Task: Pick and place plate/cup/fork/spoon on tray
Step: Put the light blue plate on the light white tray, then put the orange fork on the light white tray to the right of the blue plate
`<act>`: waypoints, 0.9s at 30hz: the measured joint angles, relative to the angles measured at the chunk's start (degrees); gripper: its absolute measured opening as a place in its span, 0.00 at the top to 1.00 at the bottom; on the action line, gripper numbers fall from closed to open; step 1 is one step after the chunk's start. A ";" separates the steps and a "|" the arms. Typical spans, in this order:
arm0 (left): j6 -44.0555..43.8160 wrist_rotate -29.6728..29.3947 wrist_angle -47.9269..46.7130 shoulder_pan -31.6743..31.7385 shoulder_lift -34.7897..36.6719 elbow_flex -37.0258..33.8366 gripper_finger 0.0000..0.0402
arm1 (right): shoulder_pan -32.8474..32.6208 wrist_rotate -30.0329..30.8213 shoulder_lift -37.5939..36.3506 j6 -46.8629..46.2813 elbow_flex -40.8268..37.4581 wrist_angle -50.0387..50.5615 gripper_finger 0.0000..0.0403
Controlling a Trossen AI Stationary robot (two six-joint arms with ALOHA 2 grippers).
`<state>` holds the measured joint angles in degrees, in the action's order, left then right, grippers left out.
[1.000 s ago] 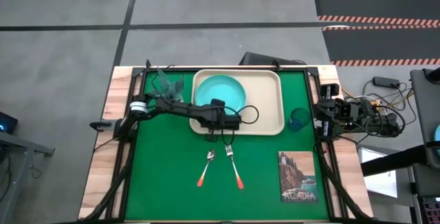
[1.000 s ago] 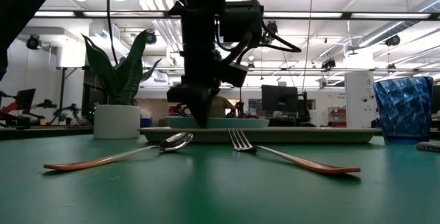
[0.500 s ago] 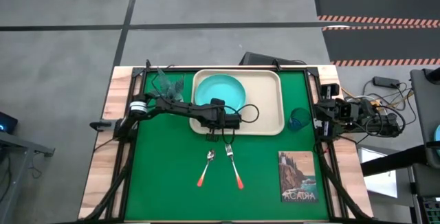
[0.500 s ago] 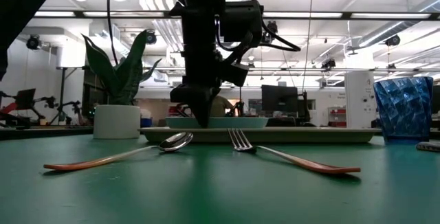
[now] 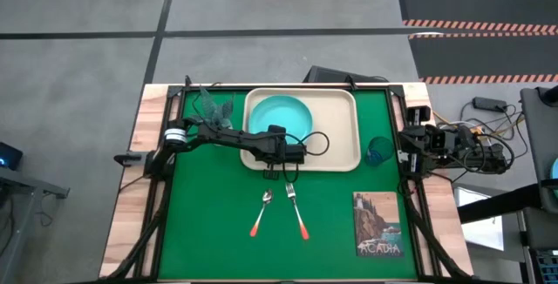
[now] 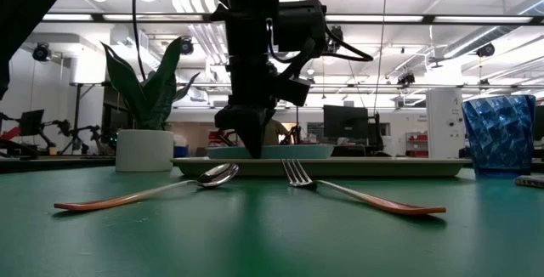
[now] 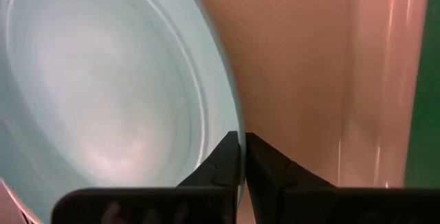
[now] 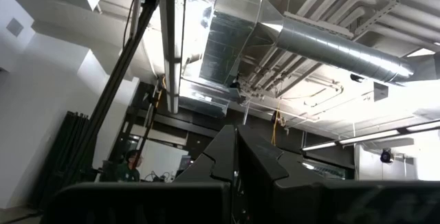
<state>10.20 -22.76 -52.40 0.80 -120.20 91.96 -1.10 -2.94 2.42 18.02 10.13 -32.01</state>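
Nothing is shifting: left pincer (image 7: 242, 157) is staying clamped on the round turquoise plastic plate's (image 5: 285, 114) rim, plate resting inside the beige rectangular tray (image 5: 338, 145), release pending.

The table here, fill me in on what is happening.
The left gripper is shut on the near rim of the plate, which lies in the tray. The spoon and the fork lie on the green mat in front of the tray, and the cup stands just off the tray's right end. The right gripper waits shut at the table's right edge, holding nothing.
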 joint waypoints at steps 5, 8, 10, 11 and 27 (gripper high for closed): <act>-0.91 -0.04 0.09 0.02 0.01 0.00 0.94 | 0.00 0.00 0.00 -0.02 0.00 0.00 0.98; -0.94 -0.04 0.09 0.05 0.02 0.00 0.91 | 0.01 -0.01 0.00 -0.02 0.00 0.00 0.98; -0.96 -0.04 0.09 0.07 0.00 0.00 0.90 | 0.00 -0.02 0.00 -0.02 0.00 0.00 0.98; -0.96 -0.04 0.07 0.07 0.01 0.00 0.90 | 0.00 -0.01 0.00 -0.02 0.00 0.00 0.98; -2.45 0.00 -5.68 -0.92 1.22 2.34 0.90 | 0.00 -0.02 0.00 -0.02 0.00 0.00 0.98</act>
<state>7.75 -22.76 -58.08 -0.12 -118.98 94.30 -1.10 -2.96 2.42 18.00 10.13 -32.01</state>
